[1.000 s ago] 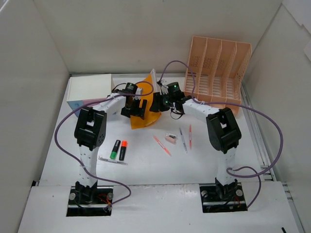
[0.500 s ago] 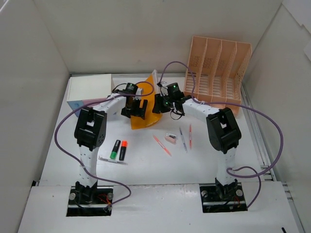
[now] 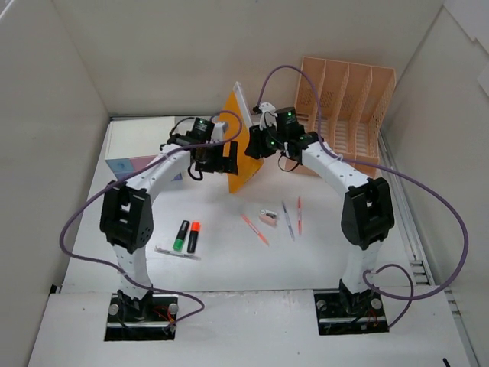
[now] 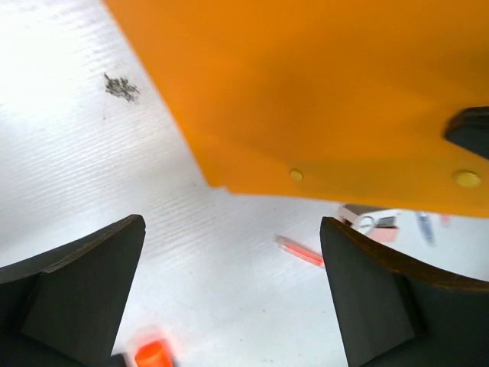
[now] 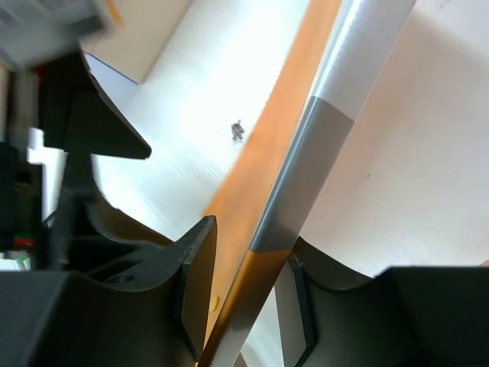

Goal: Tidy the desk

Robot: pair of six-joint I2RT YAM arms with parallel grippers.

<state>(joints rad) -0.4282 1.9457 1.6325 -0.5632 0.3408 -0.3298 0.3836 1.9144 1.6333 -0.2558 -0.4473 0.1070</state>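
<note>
Bright even light, blurred wrist views

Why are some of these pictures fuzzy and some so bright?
Left wrist view: the orange folder sits very close and looks soft, the desk glares white at the upper left, and the marker at the bottom edge is a blur. Right wrist view: the upper left corner is smeared. Top view: sharp and evenly lit.

I can see an orange folder [image 3: 243,164] held up tilted in my right gripper, a peach file rack [image 3: 348,115] behind it to the right, and a white drawer box [image 3: 141,141] far left. Nearer me, a green highlighter [image 3: 181,235] and an orange highlighter [image 3: 193,236] lie side by side, well apart from three scattered pens [image 3: 288,220].
</note>
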